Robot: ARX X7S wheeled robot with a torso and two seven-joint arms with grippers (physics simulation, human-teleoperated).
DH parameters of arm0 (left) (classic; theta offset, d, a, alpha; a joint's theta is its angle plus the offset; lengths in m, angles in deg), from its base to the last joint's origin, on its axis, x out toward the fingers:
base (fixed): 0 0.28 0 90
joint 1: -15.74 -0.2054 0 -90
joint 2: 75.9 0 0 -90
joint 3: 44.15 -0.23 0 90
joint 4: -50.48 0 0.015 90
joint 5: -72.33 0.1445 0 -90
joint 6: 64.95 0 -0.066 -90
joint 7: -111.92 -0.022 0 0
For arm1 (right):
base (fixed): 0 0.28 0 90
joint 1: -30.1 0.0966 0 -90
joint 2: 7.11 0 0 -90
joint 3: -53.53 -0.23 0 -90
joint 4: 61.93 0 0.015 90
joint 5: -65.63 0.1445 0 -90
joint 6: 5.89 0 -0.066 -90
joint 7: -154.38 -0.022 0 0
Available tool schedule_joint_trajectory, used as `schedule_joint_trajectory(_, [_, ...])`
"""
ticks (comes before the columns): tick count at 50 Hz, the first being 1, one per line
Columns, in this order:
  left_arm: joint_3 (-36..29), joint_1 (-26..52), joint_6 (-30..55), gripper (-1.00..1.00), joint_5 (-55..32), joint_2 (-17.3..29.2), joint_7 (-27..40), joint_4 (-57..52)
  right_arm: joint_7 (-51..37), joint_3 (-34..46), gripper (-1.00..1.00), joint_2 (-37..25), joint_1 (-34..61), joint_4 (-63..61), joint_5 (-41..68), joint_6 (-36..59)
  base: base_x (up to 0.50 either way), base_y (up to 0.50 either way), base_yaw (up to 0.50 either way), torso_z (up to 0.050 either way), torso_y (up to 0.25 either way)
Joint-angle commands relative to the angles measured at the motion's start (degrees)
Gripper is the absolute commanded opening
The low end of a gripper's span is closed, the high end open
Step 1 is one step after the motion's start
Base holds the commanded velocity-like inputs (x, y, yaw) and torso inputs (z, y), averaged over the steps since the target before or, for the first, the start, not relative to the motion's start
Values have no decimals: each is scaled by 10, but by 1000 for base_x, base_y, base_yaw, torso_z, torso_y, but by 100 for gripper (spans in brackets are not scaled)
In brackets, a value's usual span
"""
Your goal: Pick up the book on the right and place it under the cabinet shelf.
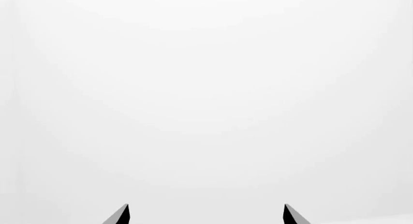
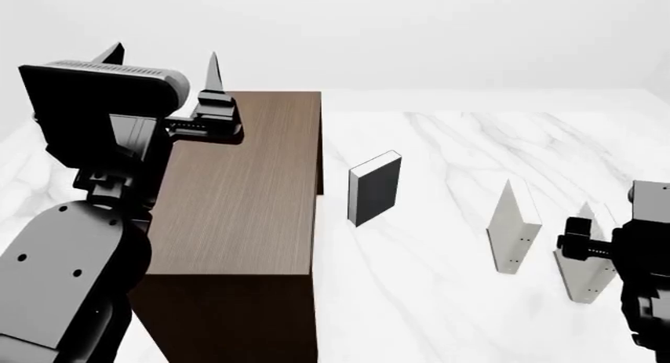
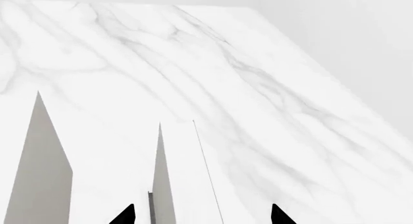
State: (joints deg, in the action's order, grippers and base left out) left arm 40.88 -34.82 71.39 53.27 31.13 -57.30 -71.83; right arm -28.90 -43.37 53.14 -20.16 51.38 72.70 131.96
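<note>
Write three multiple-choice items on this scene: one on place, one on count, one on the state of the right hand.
1. Where does the black-covered book stand?
A. On top of the cabinet shelf
B. On the marble table, just right of the cabinet shelf
C. Between the two pale books

2. How many books stand on the marble table?
A. Two
B. Three
C. Five

3. How is the right hand?
A. Open around the book's top edge
B. Shut on the black-covered book
C. Resting on the cabinet shelf

Key: 1 B, it stands beside the cabinet shelf. 2 B, one black and two pale. 3 A, the book rises between its spread fingertips.
</note>
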Motion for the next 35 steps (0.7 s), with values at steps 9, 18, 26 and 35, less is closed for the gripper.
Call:
schedule_joint_trajectory(9, [-4, 6, 6, 100, -4, 3, 5, -3, 2, 2, 100, 4, 1, 47, 0, -26, 0, 0, 0, 0, 0])
schedule_joint_trajectory(18, [-6, 8, 6, 100, -5, 4, 7, -1, 1, 4, 100, 5, 1, 70, -3, -41, 0, 0, 0, 0, 0])
schedule_joint_trajectory(26, [-8, 7, 4, 100, -6, 4, 8, 0, 1, 3, 100, 5, -1, 89, -3, -54, 0, 0, 0, 0, 0])
schedule_joint_trajectory(35, [-9, 7, 4, 100, -8, 5, 11, -1, 1, 3, 100, 6, 1, 106, -3, -65, 0, 0, 0, 0, 0])
